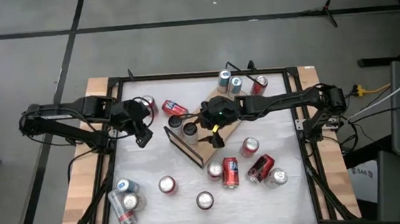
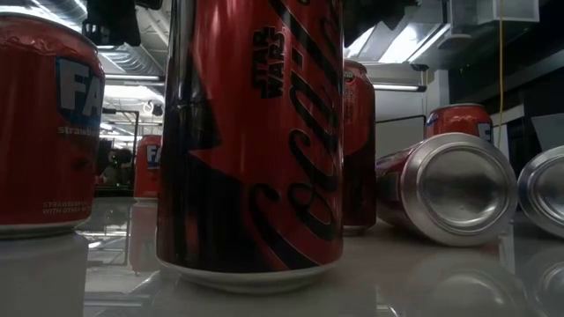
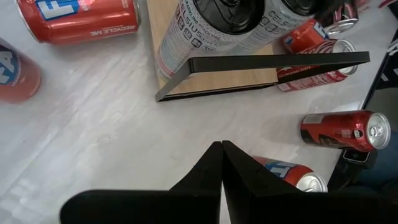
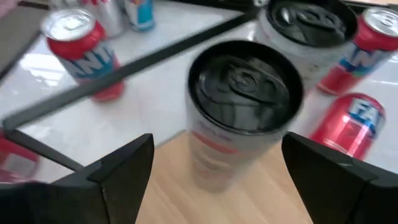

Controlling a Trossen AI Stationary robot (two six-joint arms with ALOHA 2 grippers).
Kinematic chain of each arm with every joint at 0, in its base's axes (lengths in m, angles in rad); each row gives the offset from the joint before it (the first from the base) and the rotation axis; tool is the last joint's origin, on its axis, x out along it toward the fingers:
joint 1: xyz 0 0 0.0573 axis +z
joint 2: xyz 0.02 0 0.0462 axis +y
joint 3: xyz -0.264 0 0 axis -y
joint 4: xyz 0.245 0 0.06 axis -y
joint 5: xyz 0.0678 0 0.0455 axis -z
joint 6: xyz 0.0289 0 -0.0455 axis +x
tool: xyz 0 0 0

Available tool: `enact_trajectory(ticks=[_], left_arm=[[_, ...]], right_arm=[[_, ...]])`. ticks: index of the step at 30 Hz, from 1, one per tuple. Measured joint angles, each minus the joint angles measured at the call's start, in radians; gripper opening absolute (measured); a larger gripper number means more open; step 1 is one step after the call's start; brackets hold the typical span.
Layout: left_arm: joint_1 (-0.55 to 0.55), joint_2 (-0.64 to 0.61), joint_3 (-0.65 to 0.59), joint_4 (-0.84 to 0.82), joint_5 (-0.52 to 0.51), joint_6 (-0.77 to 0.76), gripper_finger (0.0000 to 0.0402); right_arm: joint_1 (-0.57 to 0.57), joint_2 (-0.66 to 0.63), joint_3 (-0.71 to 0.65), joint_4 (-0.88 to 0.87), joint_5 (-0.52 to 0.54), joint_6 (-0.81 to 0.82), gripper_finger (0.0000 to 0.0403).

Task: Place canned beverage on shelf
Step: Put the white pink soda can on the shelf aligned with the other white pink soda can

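Can (image 4: 244, 112) upright on shelf (image 4: 249, 199), between wide-open right claw (image 4: 217, 180) fingers, ungripped.

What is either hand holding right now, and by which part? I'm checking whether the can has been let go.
Nothing is held. The right hand is open, its fingers apart on either side of a black-topped can on the shelf. The left hand is shut and empty.
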Motion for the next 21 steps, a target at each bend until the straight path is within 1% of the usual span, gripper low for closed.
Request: enact_trajectory(ticks=[2, 4, 8, 11, 14, 16, 21], left_arm=[[0.0, 0.0, 0.0, 0.0, 0.0, 0.0, 0.0], [0.0, 0.0, 0.0, 0.0, 0.0, 0.0, 0.0], [0.0, 0.0, 0.0, 0.0, 0.0, 0.0, 0.0], [0.0, 0.0, 0.0, 0.0, 0.0, 0.0, 0.0], [0.0, 0.0, 0.0, 0.0, 0.0, 0.0, 0.0], [0.0, 0.0, 0.0, 0.0, 0.0, 0.0, 0.0], [0.0, 0.0, 0.0, 0.003, 0.0, 0.0, 0.0]], right_arm=[[0.0, 0.0, 0.0, -0.004, -0.01, -0.002, 0.0342], [0.0, -0.002, 0.0, -0.014, 0.014, -0.003, 0.0342], [-0.001, -0.021, 0.0, -0.049, 0.14, -0.01, 0.0342], [-0.002, -0.026, 0.001, -0.066, 0.245, -0.05, 0.0342], [-0.002, -0.022, 0.001, -0.072, 0.318, -0.056, 0.0342], [-0.002, -0.009, 0.002, -0.061, 0.336, -0.056, 0.0342], [-0.001, 0.014, 0.001, -0.048, 0.335, -0.051, 0.0342]])
